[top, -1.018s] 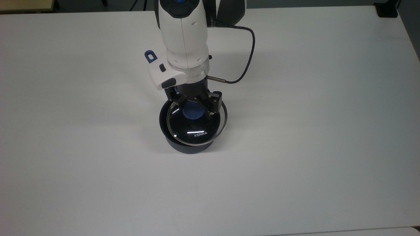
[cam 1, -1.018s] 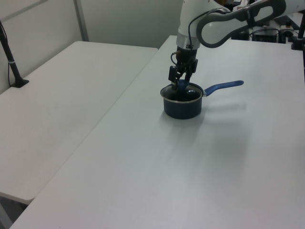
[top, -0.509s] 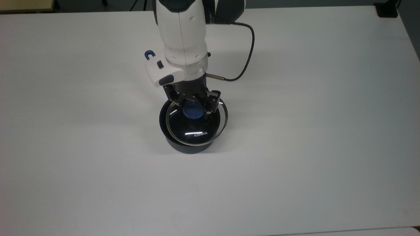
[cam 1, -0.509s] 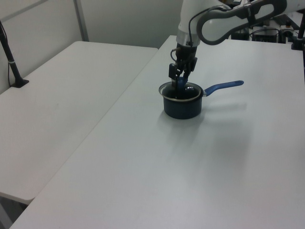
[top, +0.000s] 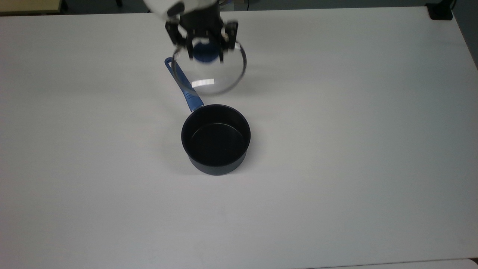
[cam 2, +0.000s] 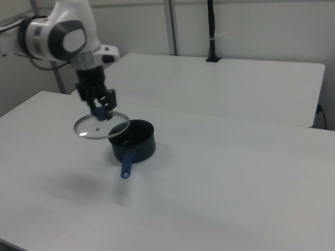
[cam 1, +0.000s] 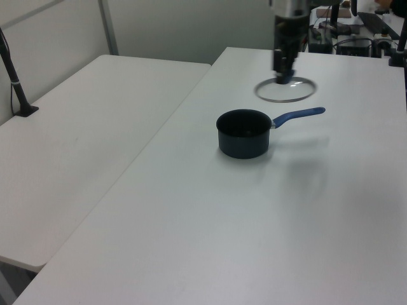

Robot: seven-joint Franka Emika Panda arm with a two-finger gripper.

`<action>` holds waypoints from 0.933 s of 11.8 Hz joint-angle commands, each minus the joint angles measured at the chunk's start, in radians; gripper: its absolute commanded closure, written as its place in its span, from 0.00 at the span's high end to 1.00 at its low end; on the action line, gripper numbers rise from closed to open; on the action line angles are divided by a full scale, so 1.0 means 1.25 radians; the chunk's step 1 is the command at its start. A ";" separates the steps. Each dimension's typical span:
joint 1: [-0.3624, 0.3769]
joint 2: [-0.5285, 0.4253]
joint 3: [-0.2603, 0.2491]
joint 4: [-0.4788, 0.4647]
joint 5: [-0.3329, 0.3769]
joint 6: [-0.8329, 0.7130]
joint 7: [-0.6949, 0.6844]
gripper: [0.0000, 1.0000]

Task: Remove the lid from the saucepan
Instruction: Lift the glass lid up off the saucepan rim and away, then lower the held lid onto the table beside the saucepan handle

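The dark saucepan stands uncovered on the white table, its black inside showing; its blue handle runs toward the top view's upper left. The pan also appears in the left view and the right view. The glass lid hangs in the air above the table beyond the pan, over the handle's end. My gripper is shut on the lid's blue knob. In the left view the lid floats behind the pan; in the right view the lid hangs at the pan's left.
The white table stretches wide on all sides of the pan. A second white table adjoins it at the left view's left, with a black post clamped to it. A black block sits at the top view's upper right corner.
The gripper has lifted the lid off the saucepan and carried it up and toward the top view's upper edge. The pan, covered before, now stands uncovered in the same spot.
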 commanded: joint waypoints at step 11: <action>-0.109 -0.019 0.137 -0.433 -0.018 0.311 -0.041 0.62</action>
